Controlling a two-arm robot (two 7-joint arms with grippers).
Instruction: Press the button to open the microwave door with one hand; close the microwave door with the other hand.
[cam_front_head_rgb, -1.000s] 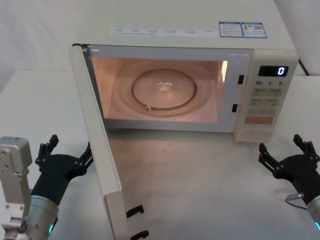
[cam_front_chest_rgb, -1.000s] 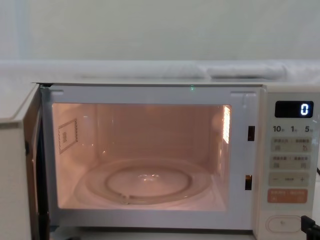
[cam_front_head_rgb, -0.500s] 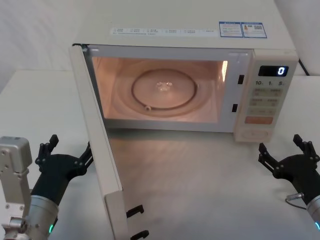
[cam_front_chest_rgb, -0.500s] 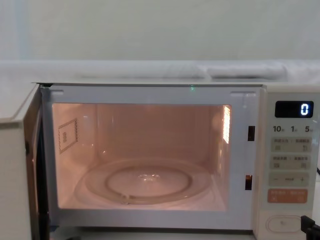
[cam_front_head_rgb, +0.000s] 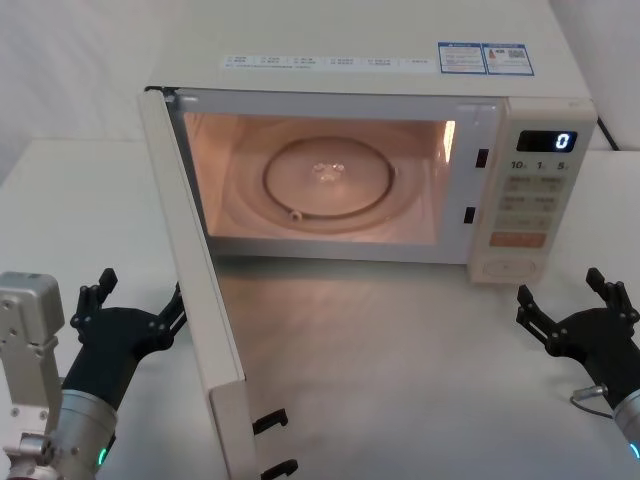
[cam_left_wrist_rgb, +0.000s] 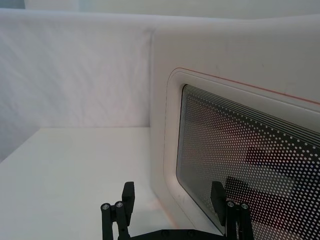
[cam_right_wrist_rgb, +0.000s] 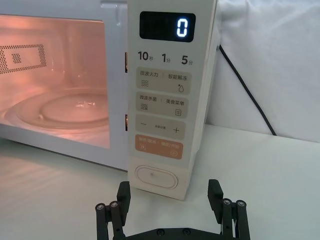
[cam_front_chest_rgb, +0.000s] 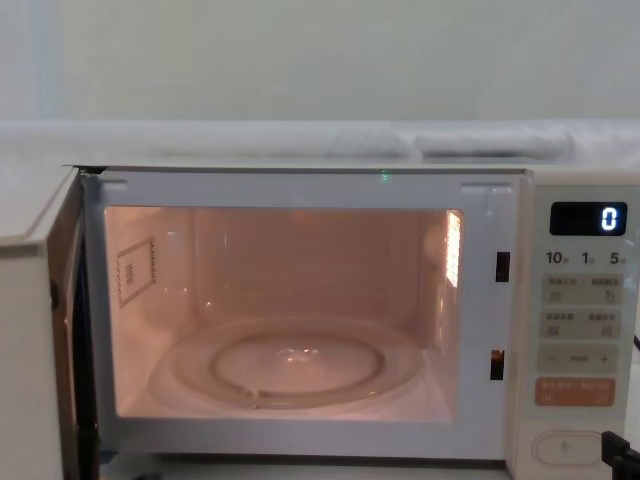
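Head view first: the microwave (cam_front_head_rgb: 380, 120) sits at the back of the white tabletop (cam_front_head_rgb: 420, 380) with its cavity lit and the glass turntable (cam_front_head_rgb: 328, 180) bare; the microwave door (cam_front_head_rgb: 195, 270) stands swung wide open on its left hinge, reaching toward the robot. The left gripper (cam_front_head_rgb: 135, 310) hovers low just outside the door's outer face, jaws spread, and the right gripper (cam_front_head_rgb: 570, 312) hangs low in front of the control panel, apart from it, jaws spread as well. The button (cam_front_head_rgb: 510, 267) lies at the bottom of that panel, under the orange key (cam_front_head_rgb: 517, 240). Left wrist view: the left gripper (cam_left_wrist_rgb: 172, 200) points at the door's (cam_left_wrist_rgb: 165, 130) dotted glass window (cam_left_wrist_rgb: 250, 150), near it, though I cannot tell whether it touches. Right wrist view: the right gripper (cam_right_wrist_rgb: 170, 200) faces the button (cam_right_wrist_rgb: 155, 177) squarely, with the display (cam_right_wrist_rgb: 167, 26) reading 0 above. Chest view: the open cavity glows, the door's (cam_front_chest_rgb: 35, 360) edge rises at the left, and the button (cam_front_chest_rgb: 565, 447) shows at the lower right beside a black tip of the right gripper (cam_front_chest_rgb: 620, 455).
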